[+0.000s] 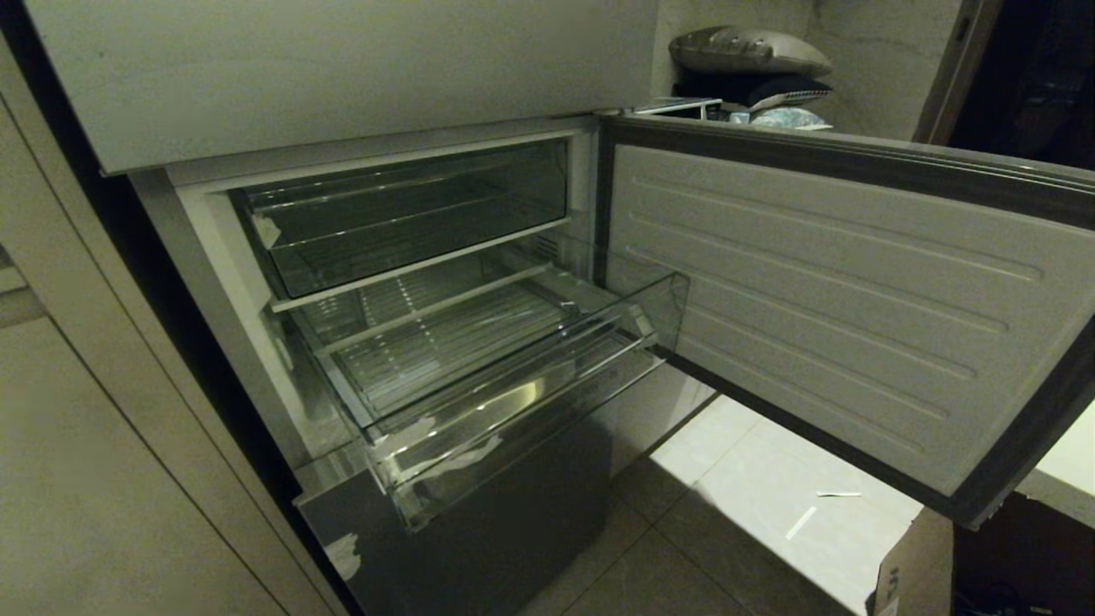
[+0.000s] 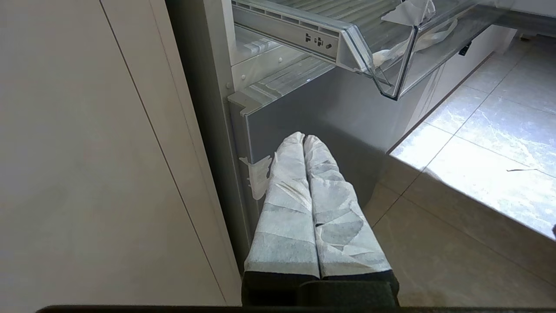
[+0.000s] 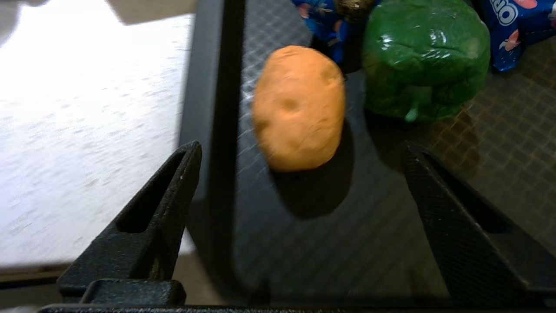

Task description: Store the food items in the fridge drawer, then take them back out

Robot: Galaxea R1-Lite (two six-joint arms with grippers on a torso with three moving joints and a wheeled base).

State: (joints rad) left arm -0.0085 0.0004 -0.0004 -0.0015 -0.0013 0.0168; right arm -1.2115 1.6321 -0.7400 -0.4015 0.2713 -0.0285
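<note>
Potato (image 3: 299, 108), lying by the raised edge of a black tray (image 3: 304, 243), apart from the wide-open, empty right gripper (image 3: 299, 182): to be straddled centrally before closing; fridge drawer (image 1: 513, 411) pulled out, empty; left gripper (image 2: 304, 139) closed, idle.

The potato (image 3: 299, 108) is matte tan-orange with darker dimples, lying on a black tray (image 3: 304, 243) embossed with a fine diamond grid. Beside it a wrapped bundle (image 3: 425, 58) shines deep green, and the snack packets (image 3: 517, 26) are blue with white lettering. The fridge drawer (image 1: 513, 402) is clear, ribbed, with whitish tape scraps.
</note>
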